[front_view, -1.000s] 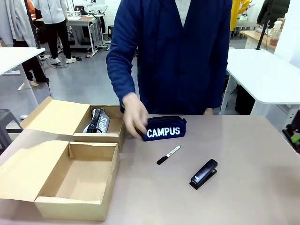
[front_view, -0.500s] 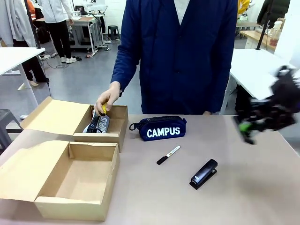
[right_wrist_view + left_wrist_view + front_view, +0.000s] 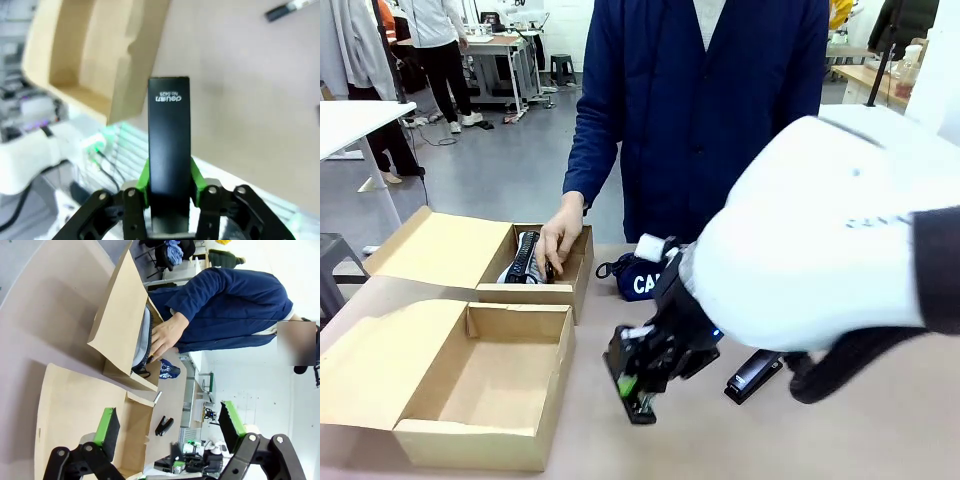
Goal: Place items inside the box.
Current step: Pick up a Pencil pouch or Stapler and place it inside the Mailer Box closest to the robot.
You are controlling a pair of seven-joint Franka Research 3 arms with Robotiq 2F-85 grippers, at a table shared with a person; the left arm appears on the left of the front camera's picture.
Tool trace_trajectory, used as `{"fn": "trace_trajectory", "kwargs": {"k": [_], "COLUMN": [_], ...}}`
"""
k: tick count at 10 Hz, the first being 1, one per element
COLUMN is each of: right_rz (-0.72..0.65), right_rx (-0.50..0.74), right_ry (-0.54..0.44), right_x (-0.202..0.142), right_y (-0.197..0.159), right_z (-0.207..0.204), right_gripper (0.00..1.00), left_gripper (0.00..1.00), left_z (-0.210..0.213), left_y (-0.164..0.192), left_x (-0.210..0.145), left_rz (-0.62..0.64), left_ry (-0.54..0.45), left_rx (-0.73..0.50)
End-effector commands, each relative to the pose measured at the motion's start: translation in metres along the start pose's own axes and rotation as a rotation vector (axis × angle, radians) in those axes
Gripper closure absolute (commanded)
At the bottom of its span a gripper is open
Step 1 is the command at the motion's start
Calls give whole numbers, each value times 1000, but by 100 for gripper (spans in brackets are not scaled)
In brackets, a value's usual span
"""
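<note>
My right gripper [image 3: 640,392], pads pinching a black Deli stapler [image 3: 169,130] by its rear end, hangs just right of the near open cardboard box [image 3: 563,372]. The stapler's long axis points toward that box's corner.

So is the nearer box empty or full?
Empty. The nearer box stands open, its bare cardboard floor showing nothing inside.
</note>
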State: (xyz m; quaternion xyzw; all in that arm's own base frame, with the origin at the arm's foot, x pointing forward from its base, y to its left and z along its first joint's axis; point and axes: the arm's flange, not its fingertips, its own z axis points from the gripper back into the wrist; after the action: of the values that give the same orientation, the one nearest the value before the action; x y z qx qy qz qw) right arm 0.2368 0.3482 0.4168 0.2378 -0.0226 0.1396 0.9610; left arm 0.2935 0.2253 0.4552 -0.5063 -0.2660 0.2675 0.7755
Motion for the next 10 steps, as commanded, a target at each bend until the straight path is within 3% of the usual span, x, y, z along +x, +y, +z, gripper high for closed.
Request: {"fn": "trace_trajectory", "kwargs": {"k": [1, 2, 3, 4, 5, 6, 7, 9, 10], "right_rz": [-70, -70, 0, 105, 174, 295, 375, 417, 401], "right_rx": [-10, -10, 1, 74, 83, 202, 271, 263, 216], "right_ry": [-98, -98, 11, -47, -151, -176, -142, -91, -147], "right_x": [3, 3, 3, -10, -3, 10, 20, 48, 63], "right_y": [-11, -11, -2, 3, 31, 67, 95, 137, 151], "right_z": [23, 23, -3, -2, -6, -13, -18, -48, -59], "right_gripper": [69, 69, 69, 69, 69, 69, 69, 69, 69], "left_gripper": [0, 0, 0, 0, 0, 0, 0, 0, 0], "left_z": [1, 1, 1, 1, 1, 1, 1, 1, 1], "left_y": [1, 1, 1, 1, 1, 1, 1, 1, 1], "left_x": [0, 0, 0, 0, 0, 0, 0, 0, 0], "left_rz": [-20, -20, -20, -20, -20, -20, -20, -20, -20], "left_ry": [0, 0, 0, 0, 0, 0, 0, 0, 0], "left_rx": [-13, -13, -13, -13, -13, -13, -13, -13, -13]}}
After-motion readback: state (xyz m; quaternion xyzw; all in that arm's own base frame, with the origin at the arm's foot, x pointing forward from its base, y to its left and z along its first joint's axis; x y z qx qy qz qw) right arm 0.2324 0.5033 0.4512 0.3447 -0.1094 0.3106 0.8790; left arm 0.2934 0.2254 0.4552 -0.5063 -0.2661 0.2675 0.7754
